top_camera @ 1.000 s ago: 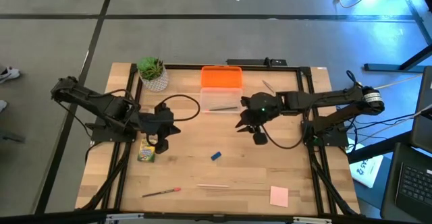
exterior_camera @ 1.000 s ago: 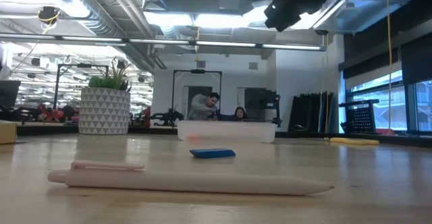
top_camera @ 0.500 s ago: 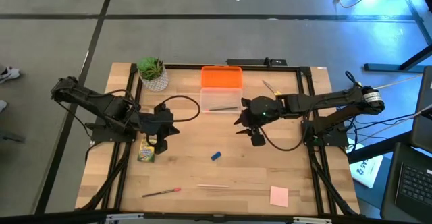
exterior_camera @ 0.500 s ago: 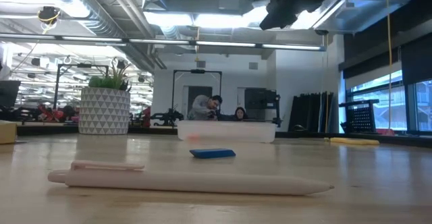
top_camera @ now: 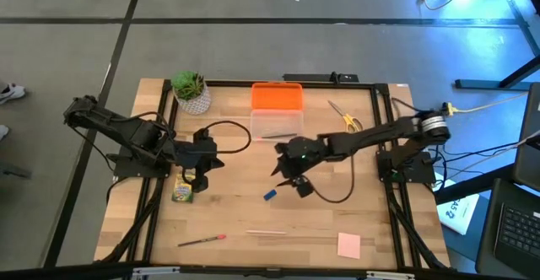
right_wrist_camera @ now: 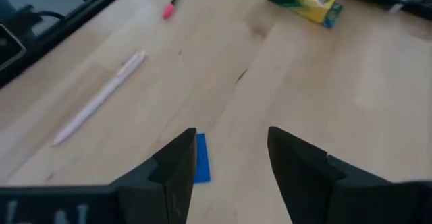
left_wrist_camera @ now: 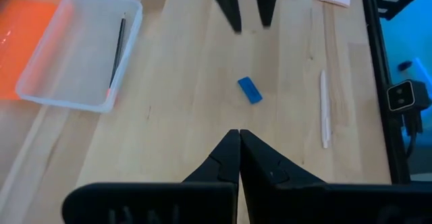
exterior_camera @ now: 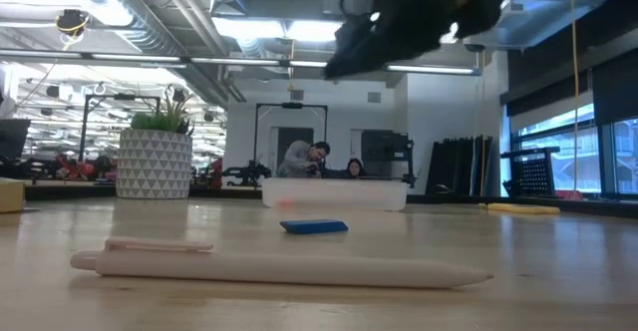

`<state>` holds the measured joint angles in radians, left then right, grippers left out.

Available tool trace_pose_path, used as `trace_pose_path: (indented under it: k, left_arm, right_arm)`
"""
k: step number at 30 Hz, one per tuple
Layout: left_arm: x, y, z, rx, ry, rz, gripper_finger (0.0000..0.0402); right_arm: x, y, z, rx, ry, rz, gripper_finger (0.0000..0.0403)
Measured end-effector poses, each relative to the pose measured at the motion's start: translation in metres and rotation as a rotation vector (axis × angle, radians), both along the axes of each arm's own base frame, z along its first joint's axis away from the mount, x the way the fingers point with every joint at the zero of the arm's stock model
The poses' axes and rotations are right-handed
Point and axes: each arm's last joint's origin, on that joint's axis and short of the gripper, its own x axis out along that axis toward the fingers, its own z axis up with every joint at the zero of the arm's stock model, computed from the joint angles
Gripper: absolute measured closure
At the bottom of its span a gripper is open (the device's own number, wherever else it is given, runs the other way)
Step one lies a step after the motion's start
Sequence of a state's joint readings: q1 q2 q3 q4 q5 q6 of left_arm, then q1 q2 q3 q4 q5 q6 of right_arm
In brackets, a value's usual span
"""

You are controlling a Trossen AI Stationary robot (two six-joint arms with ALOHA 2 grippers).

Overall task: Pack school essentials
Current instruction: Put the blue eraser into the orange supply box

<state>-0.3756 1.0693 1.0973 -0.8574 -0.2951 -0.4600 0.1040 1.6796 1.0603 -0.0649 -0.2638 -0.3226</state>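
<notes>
Pink paper sits nearest of all: the pink note pad (top_camera: pixel 348 245) lies at the table's near right, with the pale thin stick (top_camera: pixel 266 231) and the red-tipped pencil (top_camera: pixel 201 240) to its left along the near edge. A little farther in lies the small blue piece (top_camera: pixel 270 195), with the right gripper (top_camera: pixel 287 179) hanging just beside and above it. Half a second ago that gripper hovered farther right, beside the clear case (top_camera: pixel 277 125); it has since swung left and toward the near edge. Its fingers are about half open and empty, and the right wrist view shows the blue piece against one finger (right_wrist_camera: pixel 177 166) rather than centred in the gap. I judge the blue piece is the next pick, though a small shift is needed before closing.

At the left edge the green-yellow crayon box (top_camera: pixel 183 189) rests just below the left gripper (top_camera: pixel 201 176), which waits with fingers pressed together on nothing. Farther back, the case holds a dark pen (top_camera: pixel 278 134) in front of its open orange lid (top_camera: pixel 277 96). The yellow-handled scissors (top_camera: pixel 346 116) lie far right, unpacked, and the potted plant (top_camera: pixel 191 91) stands far left.
</notes>
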Motion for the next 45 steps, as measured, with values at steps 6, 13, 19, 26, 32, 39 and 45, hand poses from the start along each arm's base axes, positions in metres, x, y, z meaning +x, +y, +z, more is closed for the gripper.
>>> trace_pose_path:
  k: [6,13,19,26,32,39,45]
  left_arm:
    - [0.000,0.000,0.000,0.016,0.004,-0.015,0.0401]
    - [0.000,0.000,0.000,0.027,0.004,-0.012,0.0401]
    - [0.000,0.000,0.000,0.027,0.004,-0.011,0.0401]
    - [-0.001,0.001,0.000,0.028,0.005,-0.010,0.0401]
    - [-0.001,0.001,-0.001,0.029,0.007,-0.009,0.0401]
    - [-0.001,0.001,-0.001,0.031,0.011,-0.009,0.0401]
    - [-0.001,0.001,-0.001,0.030,0.011,-0.008,0.0401]
  right_arm:
    - [0.015,0.004,-0.038,-0.025,0.044,0.023,0.0220]
    - [0.021,0.004,-0.070,-0.064,0.107,0.063,0.0220]
    - [0.024,0.007,-0.085,-0.015,0.122,0.117,0.0220]
    - [0.028,0.007,-0.098,-0.048,0.110,0.149,0.0220]
    - [0.028,0.007,-0.106,-0.083,0.112,0.181,0.0220]
    - [0.028,0.007,-0.107,-0.084,0.123,0.178,0.0231]
    - [0.026,0.007,-0.108,-0.079,0.148,0.175,0.0261]
